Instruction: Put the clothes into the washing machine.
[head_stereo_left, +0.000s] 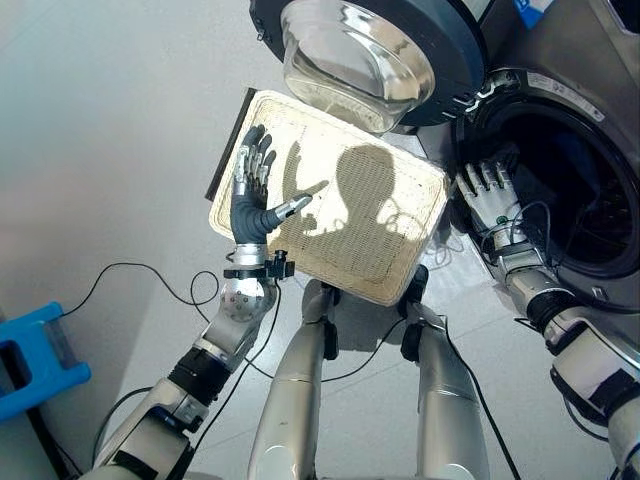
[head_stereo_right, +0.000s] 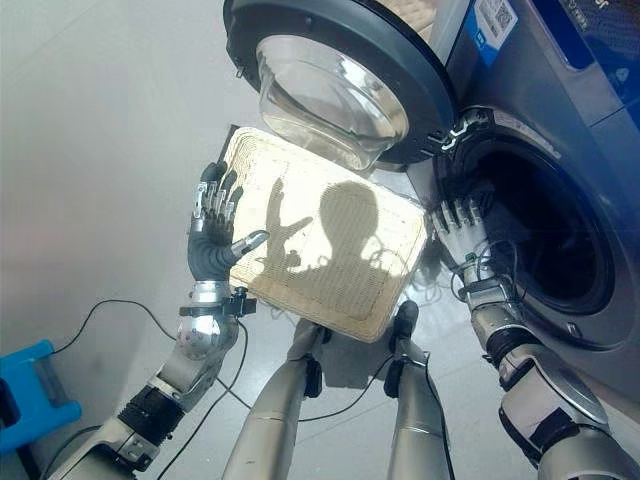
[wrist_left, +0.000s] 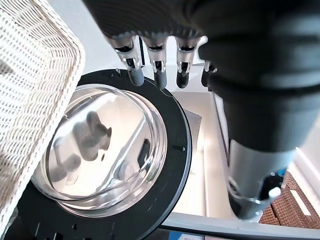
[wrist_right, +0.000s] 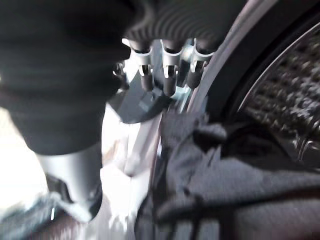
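1. Taking the washing machine (head_stereo_right: 560, 150) as the landmark, the nearest thing to the robot was its left hand (head_stereo_left: 253, 190). It hung with fingers straight and spread, grasping nothing, beside the edge of the wicker basket (head_stereo_left: 330, 200) farthest from the machine.
2. The basket stood on the floor in front of the machine and looked empty.
3. The right hand (head_stereo_right: 458, 232) was at the near rim of the drum opening (head_stereo_right: 545, 235), fingers straight and released, with no cloth in them.
4. The right wrist view showed dark grey clothes (wrist_right: 225, 180) bunched at the lip of the drum, partly over the rim, just below the fingers (wrist_right: 170, 80).
5. Farthest out, the machine's round door (head_stereo_left: 370, 50) stood swung open above the basket's far edge.
6. Judged risk: the bundle seemed to sit at the threshold rather than deep inside, so it could slide back out or be caught by the door. A cable trailing by the right wrist could also snag the rim if that hand pushed further in.
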